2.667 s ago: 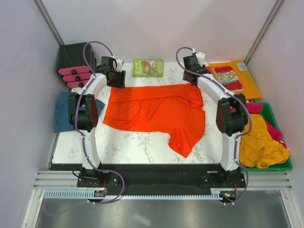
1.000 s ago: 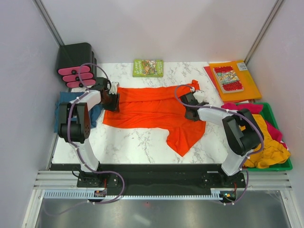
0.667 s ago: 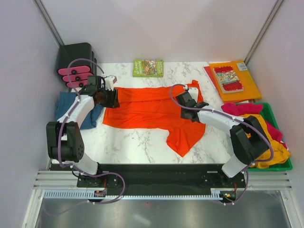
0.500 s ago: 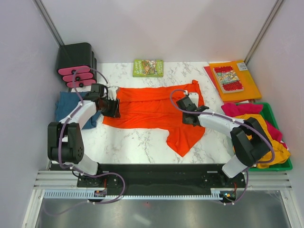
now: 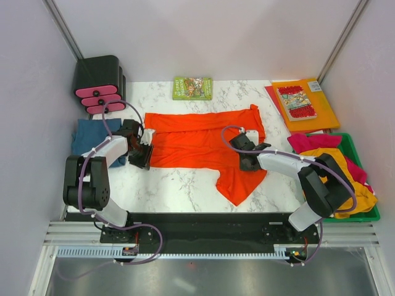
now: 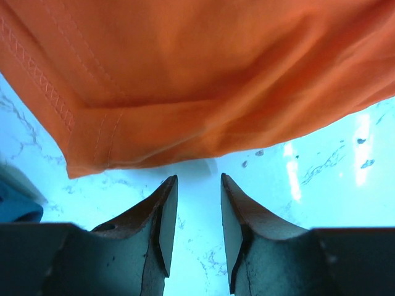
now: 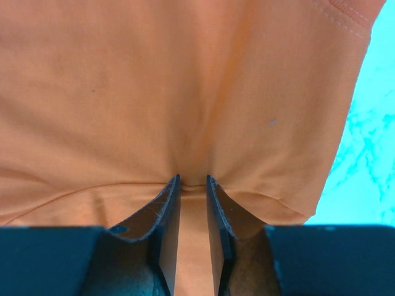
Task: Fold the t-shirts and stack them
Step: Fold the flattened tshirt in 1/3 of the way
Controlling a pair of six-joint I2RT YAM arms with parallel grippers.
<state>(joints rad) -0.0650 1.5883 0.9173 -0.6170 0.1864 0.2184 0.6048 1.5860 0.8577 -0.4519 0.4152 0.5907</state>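
On the marble counter (image 5: pixel 179 188), centre: orange-red t-shirt (image 5: pixel 197 139), spread out with one end trailing toward the near edge, not yet folded. Released: left tool (image 6: pixel 196 182), jaws parted over bare counter just short of the hem. Slightly parted over the same shirt: right tool (image 7: pixel 192 180). At the left edge: teal-blue t-shirt (image 5: pixel 82 135). Heaped unfolded in the green bin (image 5: pixel 361 216): mustard-yellow t-shirt (image 5: pixel 345 185), magenta-pink t-shirt (image 5: pixel 307 142). Task judged early; no stack is seen
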